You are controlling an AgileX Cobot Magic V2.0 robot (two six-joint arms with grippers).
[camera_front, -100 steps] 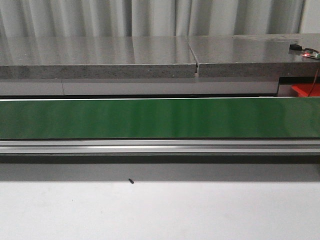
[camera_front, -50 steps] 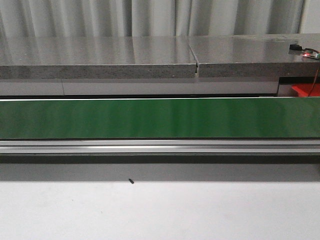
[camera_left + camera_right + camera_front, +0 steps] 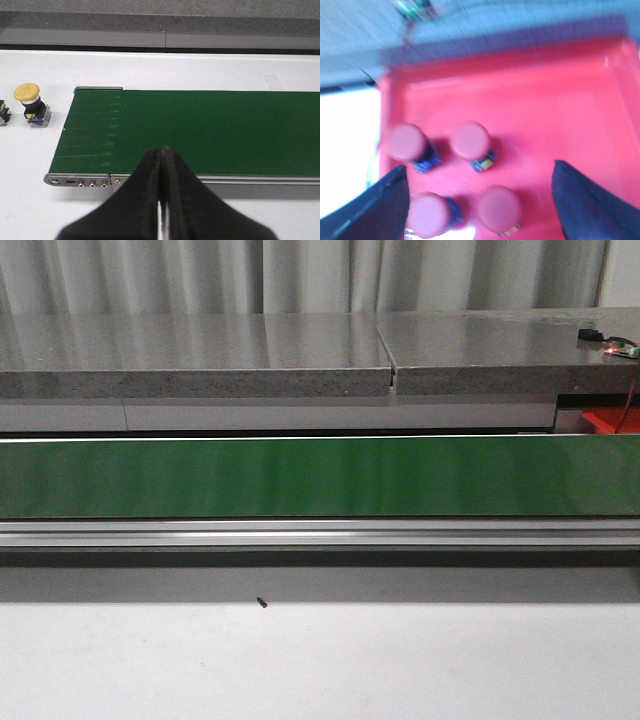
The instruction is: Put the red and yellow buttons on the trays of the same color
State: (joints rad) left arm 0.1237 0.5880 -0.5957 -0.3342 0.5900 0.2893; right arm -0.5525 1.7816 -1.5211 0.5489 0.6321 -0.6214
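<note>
In the blurred right wrist view, several red buttons [image 3: 471, 140] stand upright in the red tray [image 3: 545, 105], and my right gripper [image 3: 477, 180] hangs open above them, its fingers wide apart and holding nothing. A yellow button [image 3: 31, 102] stands on the white table off the end of the green conveyor belt [image 3: 210, 130] in the left wrist view. My left gripper [image 3: 163, 150] is shut and empty over the belt's near edge. A corner of the red tray [image 3: 608, 420] peeks out at the far right of the front view. No yellow tray is in view.
A second small part [image 3: 3, 112] lies at the frame edge beside the yellow button. Behind the belt [image 3: 320, 475] runs a grey stone counter [image 3: 300, 350] carrying a small circuit board [image 3: 612, 343] with wires. A tiny black screw [image 3: 261, 603] lies on the white table.
</note>
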